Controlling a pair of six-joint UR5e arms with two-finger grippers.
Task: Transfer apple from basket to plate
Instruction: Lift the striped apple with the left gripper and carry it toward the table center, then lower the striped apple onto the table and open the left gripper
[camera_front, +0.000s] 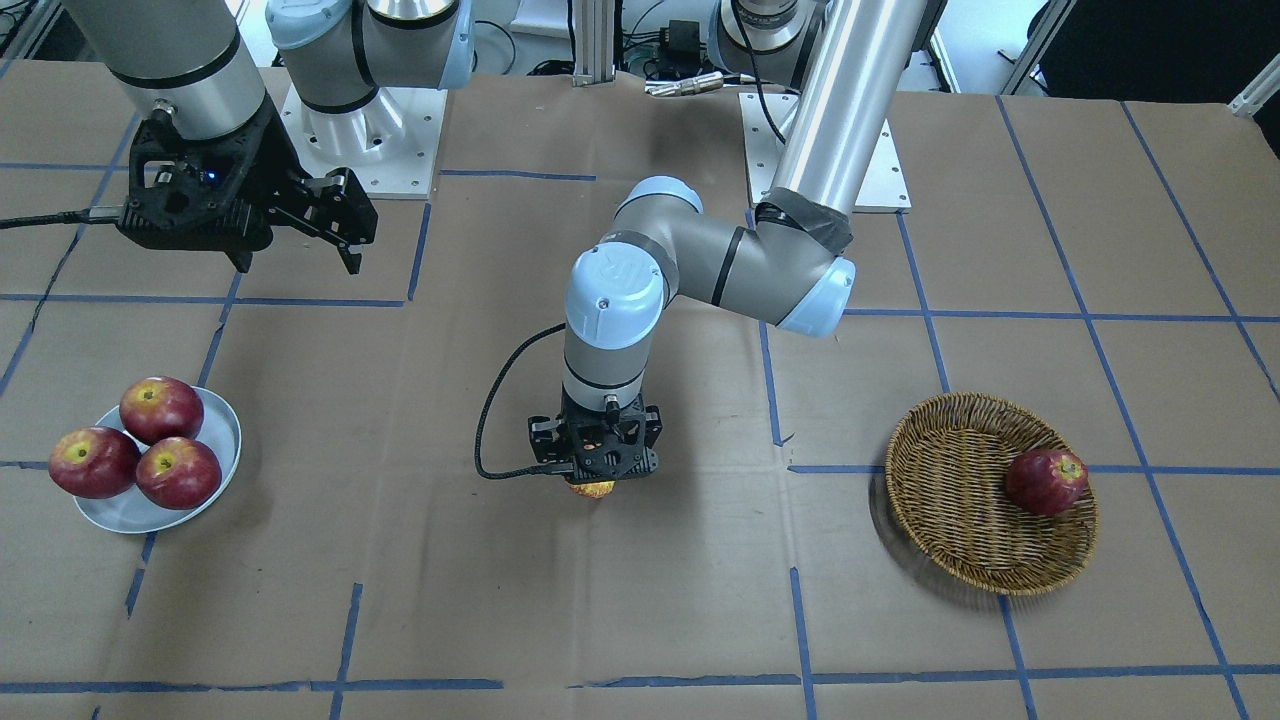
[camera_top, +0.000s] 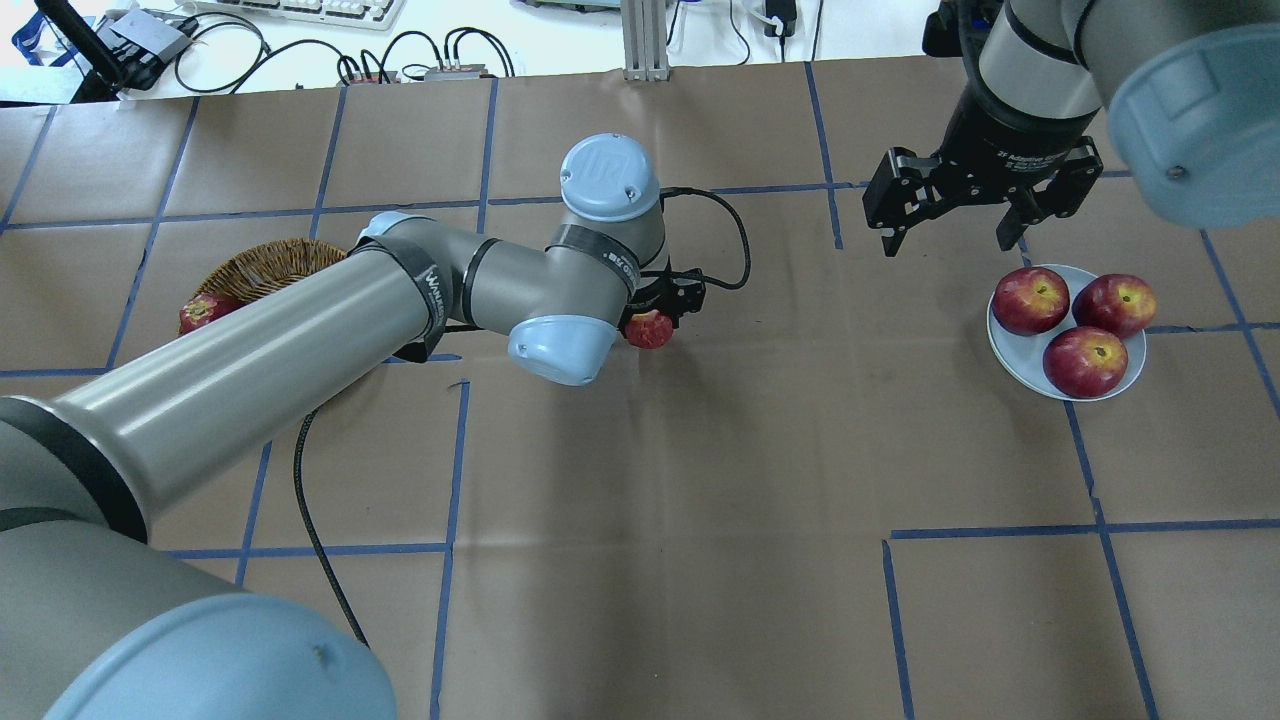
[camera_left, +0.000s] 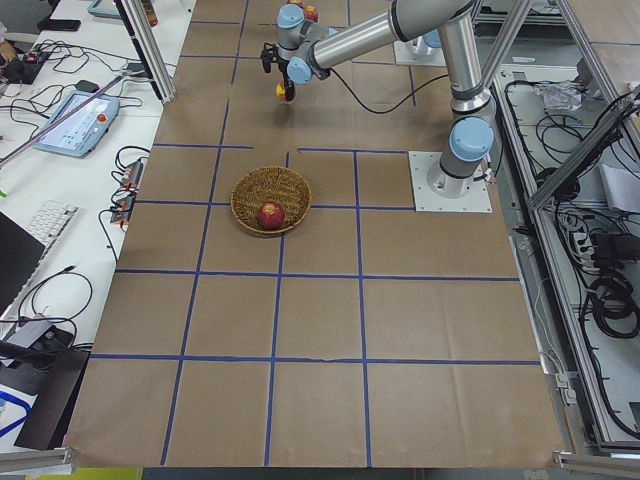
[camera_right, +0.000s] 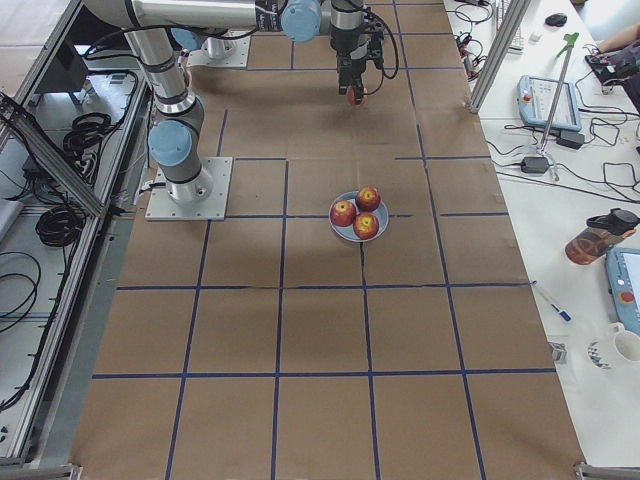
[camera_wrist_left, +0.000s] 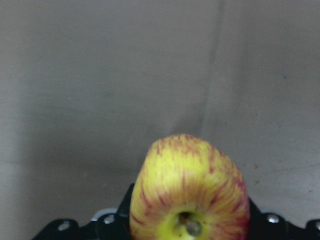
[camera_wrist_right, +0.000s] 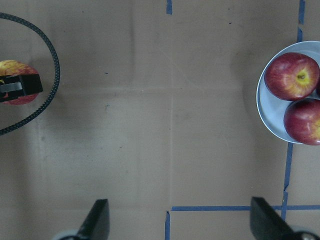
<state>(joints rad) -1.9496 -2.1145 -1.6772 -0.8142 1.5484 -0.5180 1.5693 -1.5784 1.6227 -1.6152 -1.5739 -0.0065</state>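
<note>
The apple (camera_wrist_left: 190, 190) is gripped in the left gripper (camera_front: 595, 470), whose jaws are closed against its sides. Its yellow skin, streaked with red, and its stem end are shown in the left wrist view, with brown paper under it. It is held over the middle of the table (camera_front: 650, 620), between the basket (camera_front: 950, 420) and the plate (camera_front: 228, 432), and well apart from both.

One dark red apple (camera_front: 1046, 481) is left in the basket, close to the rim. Three red apples (camera_front: 160, 408) are laid on the plate, packed together and touching; a bare strip of the plate is seen beside them.

The right gripper (camera_top: 948, 238) is held above the table near the plate, with its fingers (camera_wrist_right: 97, 220) spread wide and nothing between them. In the right wrist view the plate is cut by the picture's right edge, and the apple in the left gripper is seen at the far left edge, ringed by a black cable (camera_wrist_right: 50, 75).
</note>
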